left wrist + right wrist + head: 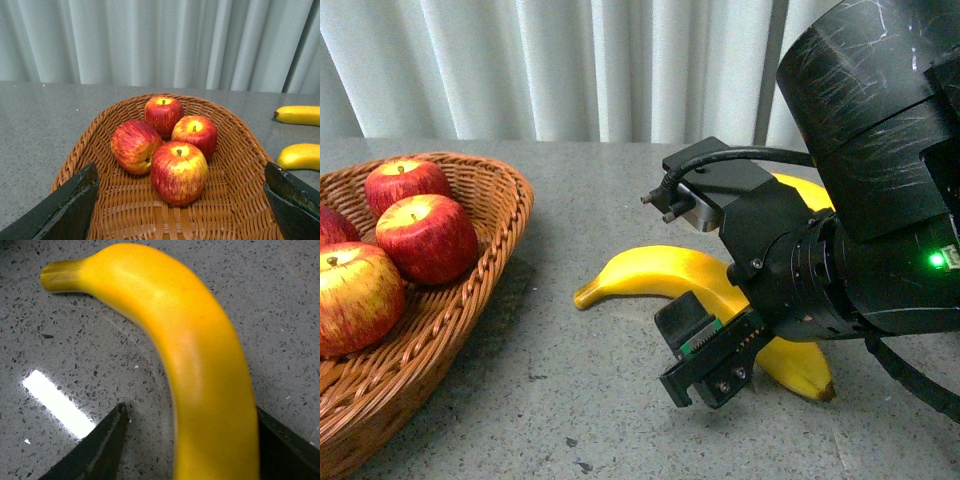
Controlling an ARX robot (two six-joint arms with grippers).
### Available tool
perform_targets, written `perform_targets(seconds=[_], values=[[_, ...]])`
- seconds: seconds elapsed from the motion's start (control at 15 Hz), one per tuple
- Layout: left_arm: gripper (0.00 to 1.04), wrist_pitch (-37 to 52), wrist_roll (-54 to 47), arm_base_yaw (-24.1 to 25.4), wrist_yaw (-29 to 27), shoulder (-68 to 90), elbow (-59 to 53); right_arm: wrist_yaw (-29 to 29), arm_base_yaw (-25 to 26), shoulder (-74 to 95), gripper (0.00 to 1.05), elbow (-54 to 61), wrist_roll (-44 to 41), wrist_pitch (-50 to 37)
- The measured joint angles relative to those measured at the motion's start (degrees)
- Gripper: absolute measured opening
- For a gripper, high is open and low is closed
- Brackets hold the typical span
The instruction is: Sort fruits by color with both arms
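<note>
Several red apples (178,171) lie together in a brown wicker basket (235,200); the front view shows them too, apples (425,237) in the basket (500,215) at the left. My left gripper (181,172) hovers open over that basket, holding nothing. A yellow banana (660,272) lies on the grey table, and my right gripper (705,350) is open astride it. In the right wrist view the banana (200,355) runs between the fingers (112,437), and the gripper (192,427) is not closed on it. A second banana (810,190) peeks out behind the right arm.
The table is speckled grey stone (570,400) with white curtains (570,60) behind it. In the left wrist view two bananas (299,115) (300,156) lie beyond the basket's rim. A bright light reflection (57,402) shows on the table near the right gripper.
</note>
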State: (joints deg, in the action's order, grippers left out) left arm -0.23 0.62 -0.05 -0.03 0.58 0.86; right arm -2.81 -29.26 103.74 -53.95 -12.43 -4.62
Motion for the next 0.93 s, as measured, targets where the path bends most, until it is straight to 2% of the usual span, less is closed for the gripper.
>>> perform_targets(seconds=[0.13, 0.27, 0.4, 0.66, 0.8, 0.93], values=[[0.98, 0.0, 0.0, 0.0, 0.0, 0.0, 0.0, -0.46, 0.66, 0.04, 0.46, -0.09, 1.03, -0.37], [0.98, 0.02, 0.0, 0.0, 0.0, 0.0, 0.0, -1.79, 2.03, 0.02, 0.33, -0.44, 2.8, -1.05], [0.98, 0.0, 0.0, 0.0, 0.0, 0.0, 0.02, -4.96, 5.03, -1.7, 0.32, -1.05, 6.27, -2.51], [0.98, 0.0, 0.0, 0.0, 0.0, 0.0, 0.0, -15.21, 15.93, -12.0, 0.32, -2.1, 17.64, -7.5], [0.98, 0.02, 0.0, 0.0, 0.0, 0.0, 0.0, -17.11, 22.29, -15.3, 0.32, -1.36, 18.38, -7.21], [0.98, 0.0, 0.0, 0.0, 0.0, 0.0, 0.02, -17.68, 31.87, -17.03, 0.32, 2.6, 13.46, -4.76]])
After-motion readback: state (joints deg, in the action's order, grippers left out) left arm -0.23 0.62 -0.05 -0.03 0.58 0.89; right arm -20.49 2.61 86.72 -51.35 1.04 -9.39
